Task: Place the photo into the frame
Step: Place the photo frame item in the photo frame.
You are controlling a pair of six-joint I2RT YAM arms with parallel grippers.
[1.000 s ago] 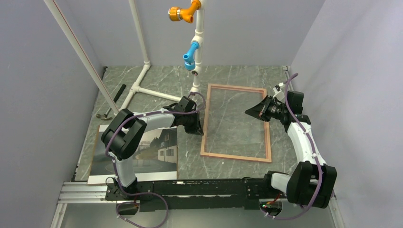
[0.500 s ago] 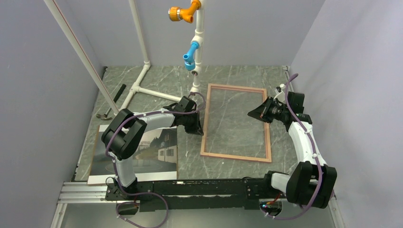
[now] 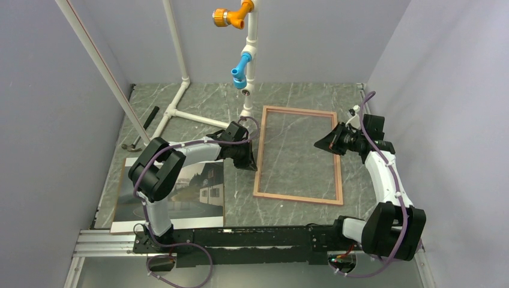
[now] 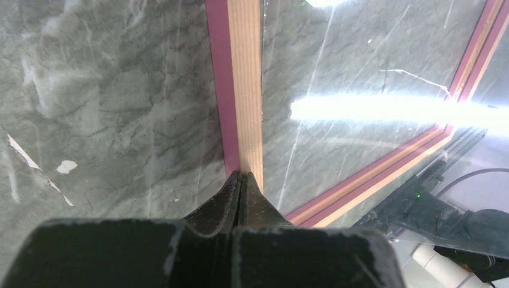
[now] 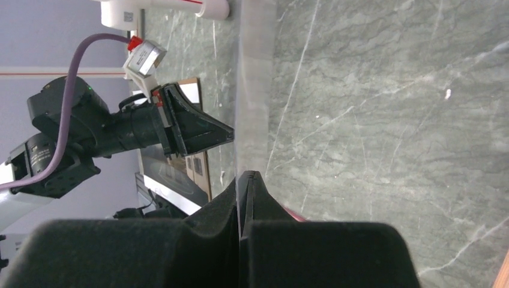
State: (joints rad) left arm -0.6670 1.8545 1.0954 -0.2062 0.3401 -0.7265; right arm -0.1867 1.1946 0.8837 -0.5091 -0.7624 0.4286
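The frame lies flat mid-table, tan wood reverse up with a pink outer edge. My left gripper is shut, its tips resting on the frame's left rail; in the left wrist view the closed tips sit on the line between pink and tan. My right gripper is over the frame's right side, shut on the edge of the thin clear pane, which I see edge-on. The photo lies at the near left on a brown board, partly hidden by my left arm.
A white pipe stand with a blue valve and an orange valve stands at the back. A hammer lies by the left wall. Grey walls close both sides; a metal rail runs along the near edge.
My right gripper has drawn back a little to the right with the pane. The left arm, frame and photo have not moved.
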